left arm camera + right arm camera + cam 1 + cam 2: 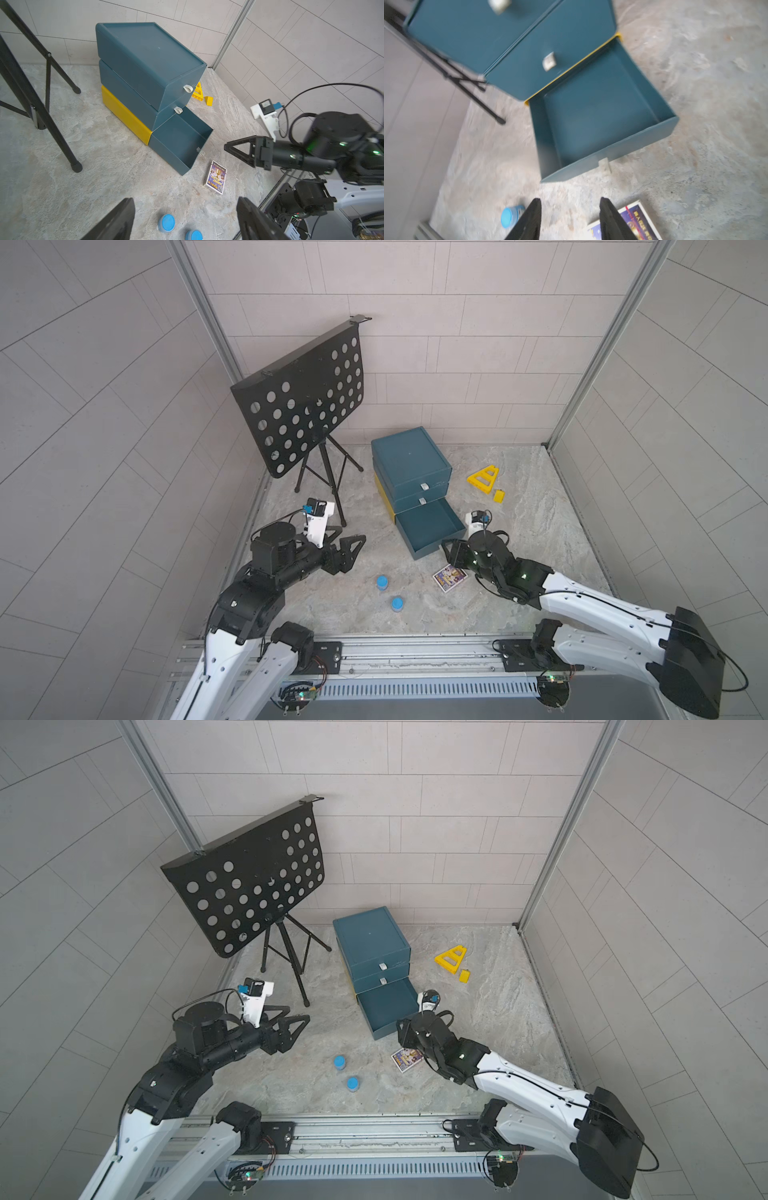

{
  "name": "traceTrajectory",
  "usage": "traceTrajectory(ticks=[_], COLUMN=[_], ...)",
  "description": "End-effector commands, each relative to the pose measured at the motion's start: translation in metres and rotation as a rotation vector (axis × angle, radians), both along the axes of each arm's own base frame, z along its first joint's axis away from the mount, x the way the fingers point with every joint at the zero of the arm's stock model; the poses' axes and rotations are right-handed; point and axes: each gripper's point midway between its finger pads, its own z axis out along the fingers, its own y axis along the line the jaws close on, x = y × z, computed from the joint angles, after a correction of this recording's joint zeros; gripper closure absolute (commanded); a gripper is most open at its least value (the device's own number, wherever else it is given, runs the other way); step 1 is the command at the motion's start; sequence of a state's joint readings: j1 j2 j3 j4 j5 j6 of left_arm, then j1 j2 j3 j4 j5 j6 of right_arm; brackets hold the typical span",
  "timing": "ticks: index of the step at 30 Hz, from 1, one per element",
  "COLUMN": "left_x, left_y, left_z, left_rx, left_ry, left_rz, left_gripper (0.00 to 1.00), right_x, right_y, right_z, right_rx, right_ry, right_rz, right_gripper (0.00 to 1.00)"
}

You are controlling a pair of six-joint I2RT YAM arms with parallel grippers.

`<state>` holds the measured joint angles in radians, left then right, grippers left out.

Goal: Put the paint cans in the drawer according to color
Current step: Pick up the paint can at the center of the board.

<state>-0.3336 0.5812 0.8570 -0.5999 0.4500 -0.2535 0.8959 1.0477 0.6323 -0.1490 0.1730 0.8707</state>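
Pictured on bench (519,531): blue paint can (382,582) & second blue can (397,604), both upright, near each other but apart, out in the open a little short of the pulled-out bottom drawer (430,529), bare inside. No yellow or amber cans in view; upper two drawers of the teal drawer stack (409,456) shut, contents hidden. Left hand (185,199) up off the bench nr the cans, jaws spread wide, nothing held. Right hand (570,200) just off the drawer's front wall, jaws part open, likewise empty, card pack (450,577) right beside. Prob. next: a blue can into that drawer. Best done w/ left hand, wide enough as is: come straight down over one lid, close on the side wall below the lid, stay clear of the neighbour. Lift upright, clear the front wall w/ margin, set down toward the back to leave room for the twin, no dropping. Pull right hand back first to avoid a clash over the drawer.
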Motion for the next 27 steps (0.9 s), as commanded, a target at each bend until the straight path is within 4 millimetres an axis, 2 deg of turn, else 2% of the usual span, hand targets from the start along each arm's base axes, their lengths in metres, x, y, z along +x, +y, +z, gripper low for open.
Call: traceTrajectory(ticks=[1, 3, 6, 9, 13, 15, 20, 27], left_x=[0.003, 0.004, 0.003, 0.002, 0.002, 0.003, 0.002, 0.001], left_y=[0.013, 0.016, 0.023, 0.033, 0.036, 0.035, 0.036, 0.037], left_z=[0.002, 0.001, 0.002, 0.006, 0.006, 0.006, 0.007, 0.009], left_rx=[0.029, 0.036, 0.049, 0.059, 0.061, 0.061, 0.058, 0.054], left_ry=[-0.018, -0.019, -0.029, -0.054, -0.056, -0.054, -0.058, -0.069], left_rz=[0.068, 0.087, 0.118, 0.174, 0.186, 0.183, 0.187, 0.193], left_gripper=[0.15, 0.15, 0.15, 0.15, 0.15, 0.15, 0.15, 0.15], right_x=[-0.028, -0.047, -0.067, -0.082, -0.094, -0.101, -0.103, -0.099], right_y=[0.003, 0.029, 0.054, 0.069, 0.084, 0.096, 0.113, 0.132], right_z=[-0.028, -0.038, -0.05, -0.056, -0.063, -0.073, -0.094, -0.1], right_rx=[-0.421, -0.524, -0.623, -0.658, -0.691, -0.673, -0.673, -0.672], right_ry=[-0.05, -0.057, -0.031, -0.018, 0.007, 0.035, 0.069, 0.07], right_rz=[0.172, 0.283, 0.381, 0.425, 0.476, 0.522, 0.548, 0.542], right_gripper=[0.52, 0.5, 0.47, 0.42, 0.37, 0.36, 0.38, 0.45])
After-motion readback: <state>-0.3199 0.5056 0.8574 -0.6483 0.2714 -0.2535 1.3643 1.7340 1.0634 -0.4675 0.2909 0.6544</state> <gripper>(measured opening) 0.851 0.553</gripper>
